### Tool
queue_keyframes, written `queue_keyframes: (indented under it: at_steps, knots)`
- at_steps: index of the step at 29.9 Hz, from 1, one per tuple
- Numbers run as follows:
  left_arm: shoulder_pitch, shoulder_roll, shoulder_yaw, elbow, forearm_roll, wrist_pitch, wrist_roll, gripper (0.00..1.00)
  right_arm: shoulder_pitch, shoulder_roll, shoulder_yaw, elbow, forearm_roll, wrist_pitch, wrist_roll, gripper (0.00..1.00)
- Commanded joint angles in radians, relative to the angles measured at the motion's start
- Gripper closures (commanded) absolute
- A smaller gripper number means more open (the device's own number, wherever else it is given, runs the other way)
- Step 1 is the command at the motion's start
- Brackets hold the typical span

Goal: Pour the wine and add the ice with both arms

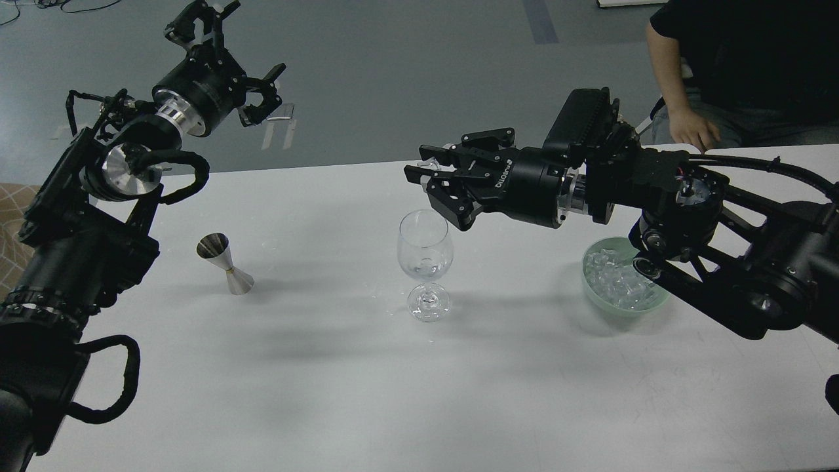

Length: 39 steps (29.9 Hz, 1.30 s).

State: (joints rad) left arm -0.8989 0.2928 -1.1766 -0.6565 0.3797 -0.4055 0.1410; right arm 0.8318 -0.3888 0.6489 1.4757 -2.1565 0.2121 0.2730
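Your right gripper (429, 180) hung just above the wine glass (425, 252) rim, jaws seemingly pinching a small clear cube, though I couldn't tell for sure. Most ice (616, 278) sat in the green bowl (593, 288) on the worktop (328, 367). Your left gripper (246, 62) waited high, jaws spread, empty.

right arm (721, 249) hides part of the ice bowl (603, 295).

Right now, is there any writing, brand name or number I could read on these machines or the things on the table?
One marking only: white lettering on the black body of the right gripper, running sideways along the wrist; too small and turned to read with confidence.
No readable text on the left gripper, the metal jigger, the wine glass, the green bowl of ice, or the table.
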Motion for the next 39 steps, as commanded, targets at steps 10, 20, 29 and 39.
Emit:
queue_keyframes:
  at_steps: [10, 20, 29, 39]
  knots:
    - [0.001, -0.007, -0.002, 0.000, -0.002, -0.003, -0.001, 0.02, 0.006, -0.001, -0.021, 0.038, 0.006, 0.116, 0.011, 0.85]
    - [0.003, -0.012, -0.002, 0.000, -0.005, -0.003, -0.003, 0.02, 0.000, 0.001, -0.049, 0.035, 0.003, 0.135, 0.003, 0.83]
    - [0.003, -0.009, -0.002, 0.000, -0.012, -0.003, -0.003, 0.02, 0.003, 0.001, -0.051, 0.025, 0.012, 0.135, 0.005, 0.79]
    - [0.005, -0.009, -0.003, 0.000, -0.012, -0.003, -0.003, 0.02, 0.001, 0.002, -0.049, 0.025, 0.012, 0.135, 0.005, 0.54]
